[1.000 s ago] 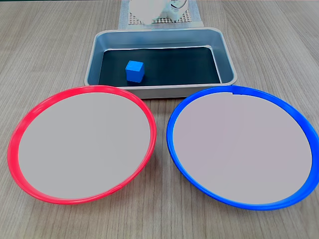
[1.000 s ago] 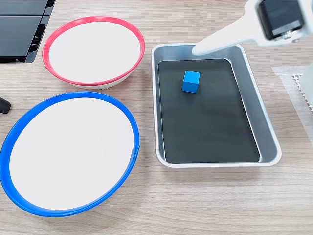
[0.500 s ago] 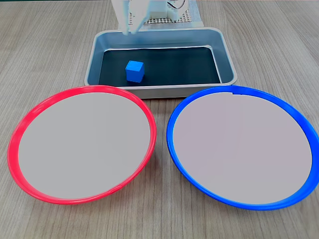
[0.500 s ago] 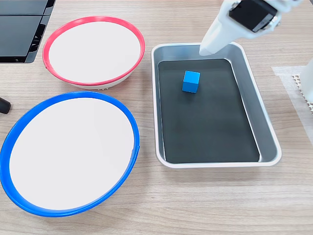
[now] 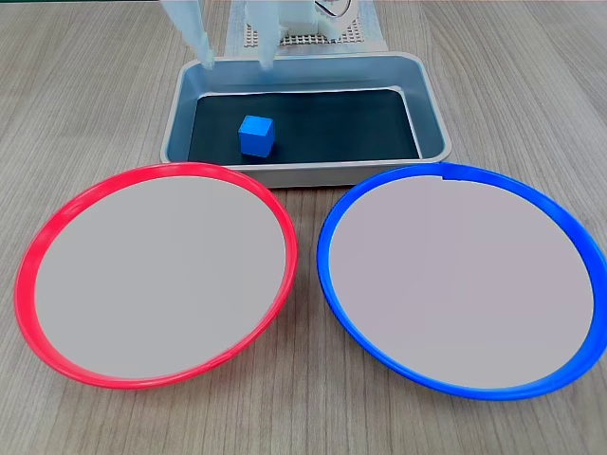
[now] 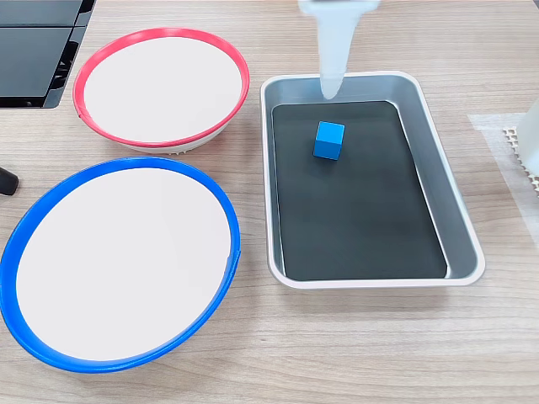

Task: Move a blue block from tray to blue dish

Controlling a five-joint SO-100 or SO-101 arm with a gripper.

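The white gripper [image 5: 233, 63] hangs with its two fingers spread apart, tips above the tray's [image 5: 432, 118] far rim at about 11 o'clock from the blue block [image 5: 256, 135]. The block sits untouched on the tray's black bottom. The blue dish [image 5: 462, 171] lies at 4 o'clock from the block, the red-rimmed dish [image 5: 152, 172] at 7 o'clock.

Block: the small bright blue cube [image 5: 256, 134] [image 6: 328, 140] lies in the rectangular grey metal tray [image 5: 432, 123] [image 6: 461, 227], toward its left end in the fixed view that faces the dishes.
Dishes: in that view the round red-rimmed plate [image 5: 57, 213] [image 6: 236, 63] lies left of the round blue-rimmed dish [image 5: 550, 204] [image 6: 50, 194], both before the tray.
Base: everything rests on the wooden counter [image 5: 512, 66] [image 6: 337, 353].
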